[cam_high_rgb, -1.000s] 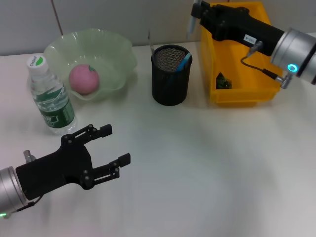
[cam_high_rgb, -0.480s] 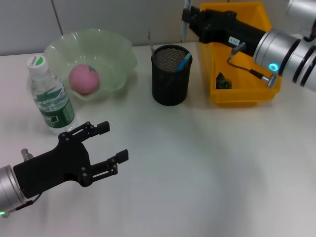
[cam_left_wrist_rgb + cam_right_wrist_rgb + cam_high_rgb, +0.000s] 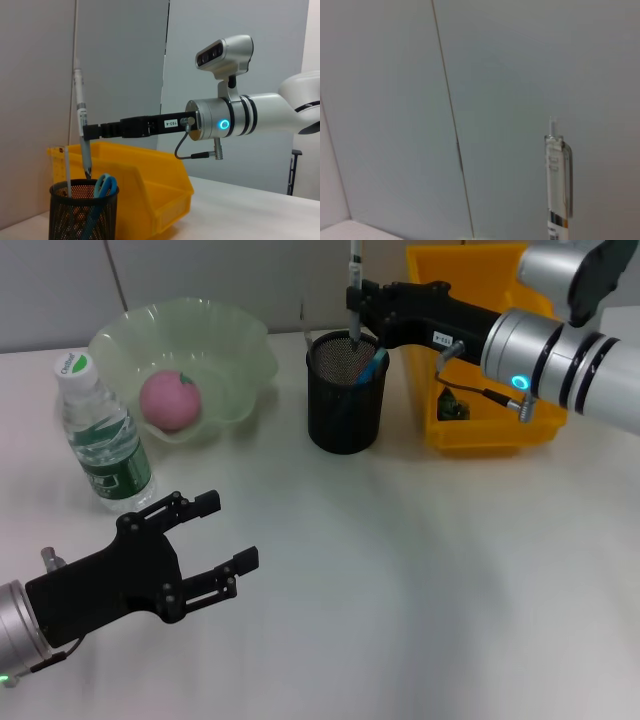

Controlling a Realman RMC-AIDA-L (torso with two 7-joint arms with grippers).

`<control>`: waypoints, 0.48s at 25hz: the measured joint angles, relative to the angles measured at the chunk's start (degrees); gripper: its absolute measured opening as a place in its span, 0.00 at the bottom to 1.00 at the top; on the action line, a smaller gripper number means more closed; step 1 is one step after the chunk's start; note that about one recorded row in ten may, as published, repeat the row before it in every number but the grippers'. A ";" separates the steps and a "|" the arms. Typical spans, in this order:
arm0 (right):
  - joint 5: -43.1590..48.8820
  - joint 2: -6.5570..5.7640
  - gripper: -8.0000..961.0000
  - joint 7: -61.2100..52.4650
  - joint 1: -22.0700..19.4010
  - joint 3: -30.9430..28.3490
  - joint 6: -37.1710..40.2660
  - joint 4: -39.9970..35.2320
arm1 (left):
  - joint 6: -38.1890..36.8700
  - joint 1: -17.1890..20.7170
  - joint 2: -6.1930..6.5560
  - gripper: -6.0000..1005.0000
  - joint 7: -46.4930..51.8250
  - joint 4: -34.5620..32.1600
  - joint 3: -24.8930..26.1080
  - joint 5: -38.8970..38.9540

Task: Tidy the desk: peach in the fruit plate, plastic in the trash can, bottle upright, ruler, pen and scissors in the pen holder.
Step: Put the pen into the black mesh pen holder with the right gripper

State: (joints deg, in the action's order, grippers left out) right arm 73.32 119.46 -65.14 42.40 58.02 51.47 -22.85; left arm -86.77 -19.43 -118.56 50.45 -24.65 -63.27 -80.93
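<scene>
Your right pincer (image 3: 356,302) pinches the pen (image 3: 353,280) upright, tip just inside the holder (image 3: 345,405) near the bench's far edge; left pincer (image 3: 215,535) spread, near edge.

My right gripper (image 3: 358,302) has swung leftward from above the yellow bin (image 3: 520,430), and it now sits over the black mesh pen holder (image 3: 345,405). The pen (image 3: 354,280) it clamps, which a second ago hung upright beside the bin's back corner, now stands upright with its tip at the holder's mouth, just above the rim in the left wrist view. My left gripper (image 3: 215,540) has stayed nearly still above the worktop (image 3: 420,580).
</scene>
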 joint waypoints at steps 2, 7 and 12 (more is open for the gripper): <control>0.00 0.06 0.14 0.02 0.20 0.88 -1.01 0.09 | -0.08 0.10 0.00 0.80 0.00 0.04 0.00 0.00; 0.06 0.07 0.14 0.02 0.37 1.52 -1.50 0.71 | -0.24 0.27 0.00 0.80 0.00 0.04 0.00 0.00; 0.25 0.07 0.14 0.02 0.51 2.33 -1.54 1.04 | -0.25 0.27 0.00 0.80 0.06 0.04 0.00 0.00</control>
State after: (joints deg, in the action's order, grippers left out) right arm 73.56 119.53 -65.12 42.90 60.35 49.93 -21.81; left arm -87.01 -19.16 -118.56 50.51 -24.61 -63.28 -80.93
